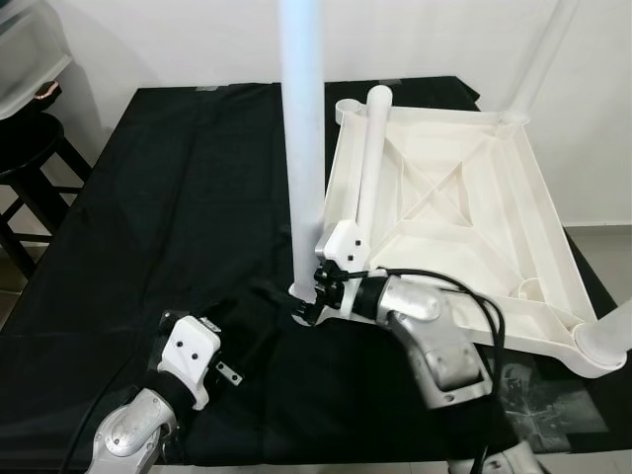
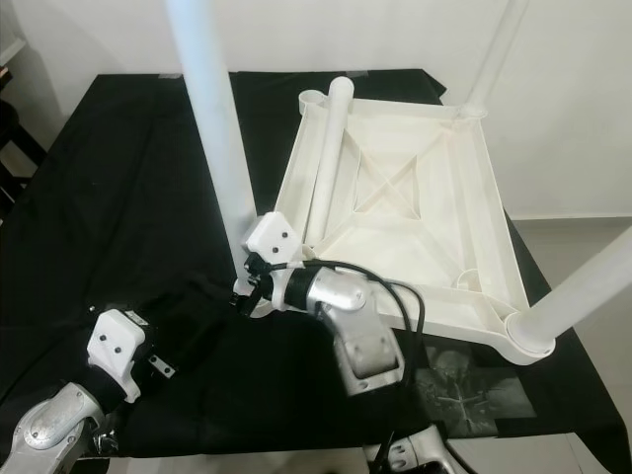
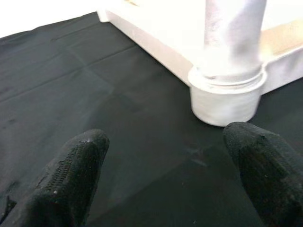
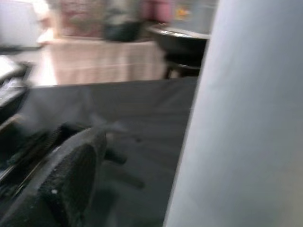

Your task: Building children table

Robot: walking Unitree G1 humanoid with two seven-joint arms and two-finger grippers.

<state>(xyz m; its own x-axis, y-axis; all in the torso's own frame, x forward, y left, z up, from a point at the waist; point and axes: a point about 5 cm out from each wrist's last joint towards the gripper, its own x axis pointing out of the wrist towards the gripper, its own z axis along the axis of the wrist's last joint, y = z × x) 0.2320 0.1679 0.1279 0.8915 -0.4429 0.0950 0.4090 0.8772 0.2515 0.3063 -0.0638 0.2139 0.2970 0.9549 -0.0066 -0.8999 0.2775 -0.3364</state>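
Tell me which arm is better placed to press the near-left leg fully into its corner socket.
Right, probably. The right gripper is at the base of the upright leg, beside its socket. The left gripper hovers open over the black cloth, apart from the leg.

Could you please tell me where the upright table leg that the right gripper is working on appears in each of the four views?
Left eye view: upright table leg rises from centre to the top edge, at the tabletop's near-left corner.
Right eye view: left of centre, right gripper at its base.
Left wrist view: upper right, seated in the corner socket.
Right wrist view: right half, close and blurred.
Shared landmark: black cloth.
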